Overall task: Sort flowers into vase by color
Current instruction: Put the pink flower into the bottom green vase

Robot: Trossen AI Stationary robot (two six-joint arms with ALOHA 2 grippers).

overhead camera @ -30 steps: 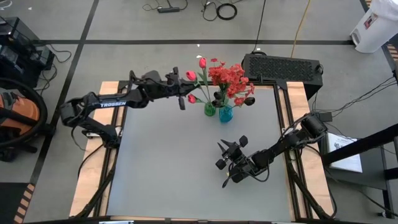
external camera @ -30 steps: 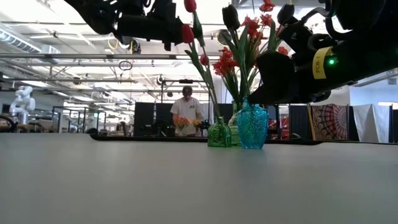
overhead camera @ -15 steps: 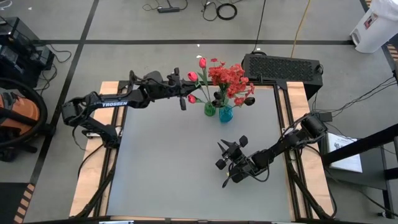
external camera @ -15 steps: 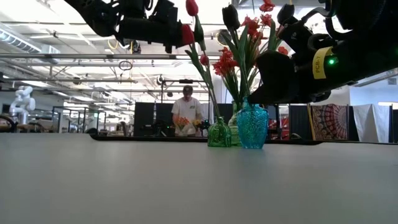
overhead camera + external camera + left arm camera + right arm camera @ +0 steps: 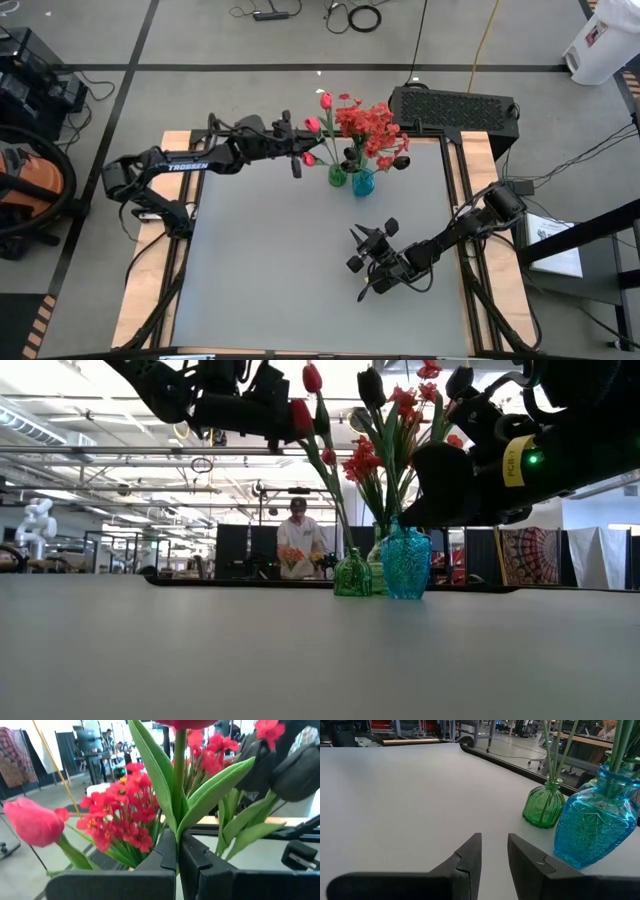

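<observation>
White "TROSSEN" lettering, left arm (image 5: 190, 165)

Left gripper (image 5: 303, 151) has edged slightly toward the vases since a second ago, and the pinkish-red tulip (image 5: 313, 124) clamped by its stem went with it, its bud now a touch nearer the red blossom cluster (image 5: 366, 122). In the low view the tulip bud has shifted slightly sideways too. Background person (image 5: 295, 536) has straightened up some.
</observation>
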